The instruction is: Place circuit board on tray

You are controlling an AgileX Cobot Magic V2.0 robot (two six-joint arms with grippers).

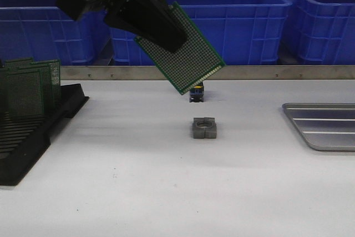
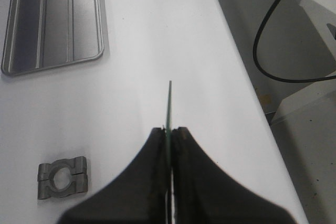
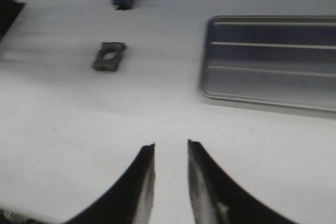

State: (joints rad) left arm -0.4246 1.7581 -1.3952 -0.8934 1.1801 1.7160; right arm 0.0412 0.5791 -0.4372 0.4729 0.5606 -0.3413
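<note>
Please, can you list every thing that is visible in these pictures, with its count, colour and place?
circuit board: one, green, held in the air above table centre
tray: one, silver, table right
rack: one, black, table left, holding several green boards
metal block: one, grey, table centre
small object: one, blue and yellow, behind the block
bins: several, blue, behind the table
left pincer: black, shut on the board
right pincer: black, open, empty

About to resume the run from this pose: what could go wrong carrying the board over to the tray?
The left gripper pinches the circuit board by one edge only, so it may pivot or slip. The grey clamp block and a small component sit below the path. The tray is empty but shallow; a tilted release could skid.
</note>
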